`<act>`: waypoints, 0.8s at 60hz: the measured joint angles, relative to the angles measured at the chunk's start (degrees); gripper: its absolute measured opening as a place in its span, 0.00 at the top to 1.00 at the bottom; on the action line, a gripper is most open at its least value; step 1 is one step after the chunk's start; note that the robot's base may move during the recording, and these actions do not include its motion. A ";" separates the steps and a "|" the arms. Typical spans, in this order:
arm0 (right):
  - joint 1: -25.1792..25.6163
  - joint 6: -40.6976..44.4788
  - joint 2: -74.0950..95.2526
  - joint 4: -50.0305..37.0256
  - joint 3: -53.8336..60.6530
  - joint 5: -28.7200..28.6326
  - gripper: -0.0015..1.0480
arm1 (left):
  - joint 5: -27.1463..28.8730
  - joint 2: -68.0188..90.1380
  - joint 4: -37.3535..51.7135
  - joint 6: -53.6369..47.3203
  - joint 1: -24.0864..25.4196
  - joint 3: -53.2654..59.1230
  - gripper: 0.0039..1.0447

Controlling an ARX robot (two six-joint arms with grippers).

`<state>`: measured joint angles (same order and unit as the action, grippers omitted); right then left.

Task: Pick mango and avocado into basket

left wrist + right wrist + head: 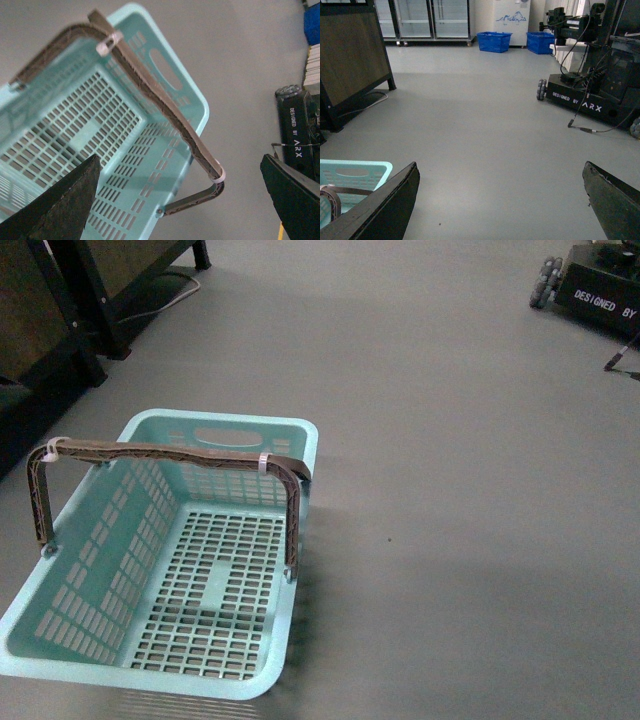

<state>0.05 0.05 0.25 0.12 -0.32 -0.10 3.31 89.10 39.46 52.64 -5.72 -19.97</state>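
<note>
The left gripper [180,162] is standing wide open, gripping nothing. The light turquoise slotted plastic basket [202,102] is lying directly beyond its jaws, with its brown arched handle [150,87] crossing the gap between them. The right gripper [501,170] is also standing wide open, holding nothing. The basket is showing just beside one jaw, grey floor [485,125] is lying between the jaws, and a black wheeled base [575,100] is sitting well beyond.

One turquoise basket [230,420], near left. One brown handle [170,452] across it, with two white ties [263,462] [55,446]. Far off, two blue crates [494,41] [540,43] side by side. One black wheeled robot base [577,102] lettered ARX, far right. Glass cooler doors [415,20] on the far wall, perhaps three, though cropped and hard to count.
</note>
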 joint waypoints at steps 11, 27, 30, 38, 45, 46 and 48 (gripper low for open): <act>0.00 0.00 0.00 0.00 0.00 0.00 0.07 | -0.26 19.28 4.07 8.50 -5.49 -10.16 0.07; 0.00 0.00 0.00 0.00 0.00 0.00 0.07 | -0.96 36.09 10.27 16.85 -8.52 -24.24 0.07; 0.00 0.00 0.00 0.00 0.00 0.00 0.07 | -1.09 38.29 12.68 18.12 -8.48 -26.32 0.07; 0.00 0.00 0.00 0.00 0.00 0.00 0.07 | -1.46 43.85 17.77 21.27 -7.74 -31.08 0.07; 0.00 0.00 0.00 0.00 0.00 0.00 0.07 | -1.60 46.14 21.94 23.67 -7.04 -32.09 0.07; 0.00 0.00 0.00 0.00 0.00 0.00 0.07 | -1.51 46.27 22.16 23.78 -6.97 -32.17 0.07; 0.00 0.00 0.00 0.00 0.00 0.00 0.07 | -0.87 46.99 22.97 24.83 -6.60 -32.54 0.14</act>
<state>0.05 0.05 0.25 0.12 -0.32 -0.10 2.44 136.09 62.43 77.47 -12.32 -52.51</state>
